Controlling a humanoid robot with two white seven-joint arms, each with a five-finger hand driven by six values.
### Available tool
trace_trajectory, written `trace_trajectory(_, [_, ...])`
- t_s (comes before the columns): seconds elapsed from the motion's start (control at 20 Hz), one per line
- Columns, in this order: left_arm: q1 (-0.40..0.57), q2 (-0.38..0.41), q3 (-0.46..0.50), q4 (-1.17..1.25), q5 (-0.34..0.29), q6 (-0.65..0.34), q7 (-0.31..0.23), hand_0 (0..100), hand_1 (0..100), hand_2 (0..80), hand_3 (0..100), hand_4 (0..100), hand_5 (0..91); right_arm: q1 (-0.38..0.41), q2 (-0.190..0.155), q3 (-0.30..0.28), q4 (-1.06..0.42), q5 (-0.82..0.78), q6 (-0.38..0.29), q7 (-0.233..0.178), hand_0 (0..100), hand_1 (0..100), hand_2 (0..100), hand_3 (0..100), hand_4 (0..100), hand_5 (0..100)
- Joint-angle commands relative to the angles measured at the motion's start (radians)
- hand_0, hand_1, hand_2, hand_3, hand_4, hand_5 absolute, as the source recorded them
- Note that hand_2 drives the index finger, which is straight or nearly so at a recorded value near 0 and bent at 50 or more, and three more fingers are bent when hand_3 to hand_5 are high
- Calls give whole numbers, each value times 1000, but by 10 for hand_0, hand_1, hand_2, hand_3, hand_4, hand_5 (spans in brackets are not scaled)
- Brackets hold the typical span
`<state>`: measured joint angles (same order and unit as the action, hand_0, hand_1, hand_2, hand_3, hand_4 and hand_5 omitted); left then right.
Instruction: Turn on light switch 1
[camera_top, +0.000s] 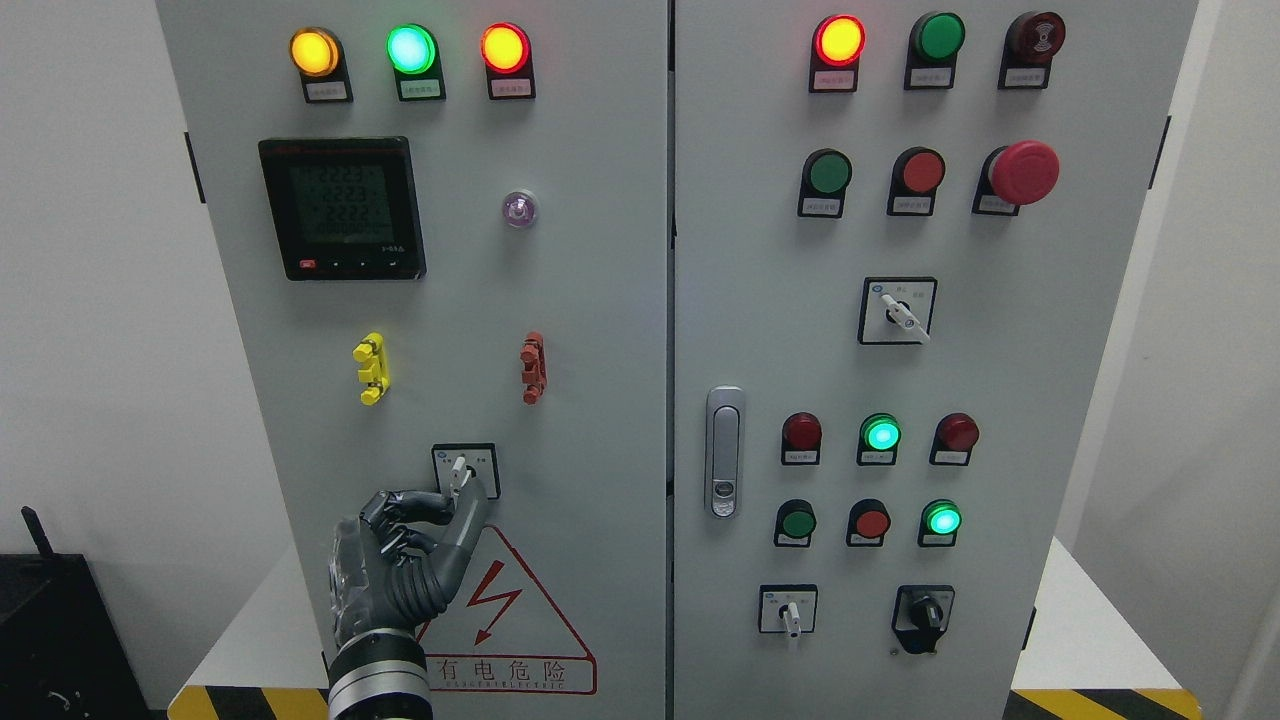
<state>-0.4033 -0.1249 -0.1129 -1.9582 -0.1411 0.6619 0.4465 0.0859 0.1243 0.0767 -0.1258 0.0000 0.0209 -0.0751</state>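
A: Picking this up at the lower left of the frame, the left hand (405, 560) is rising from the bottom edge against the grey cabinet (600, 300), and the forearm is being cut off by the frame.

B: The fingers are curling in, and thumb and forefinger are closing around the base of the rotary switch (462, 472). The white lever is poking up above the fingertips, leaning slightly to the right of upright. I'd call that a pinch on the switch, though the knuckles are covering the actual contact, so it may be only a touch.

A: The square plate around the switch is sitting in the lower middle of the left door, and its lower left corner is disappearing behind the hand. The tiny labels beside the lever are too small to read.

B: Just below, the red warning triangle (505, 610) is being partly blocked by the palm and wrist.

A: Up in the top left, the amber lamp (314, 52), green lamp (411, 48) and red lamp (505, 47) are all glowing, with the digital meter (342, 208) beneath them showing faint digits I can't make out.

B: The right door is carrying more buttons, the red mushroom button (1025, 172) and the door latch (725, 452). The name tags under every lamp are blurring out.
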Motion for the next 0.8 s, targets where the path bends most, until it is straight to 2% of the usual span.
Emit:
trace_trajectory(0.0, [-6,2,-1,2,0,10,0,115,668,585,700,838,760,0,0,0,0,-25,1,0,0,0,0,0,0,0])
trace_trajectory(0.75, [-17,1,-2,5,-2,25,0,112,665,600,715,846,768,0,0,0,0,-25,1,0,0,0,0,0,0,0])
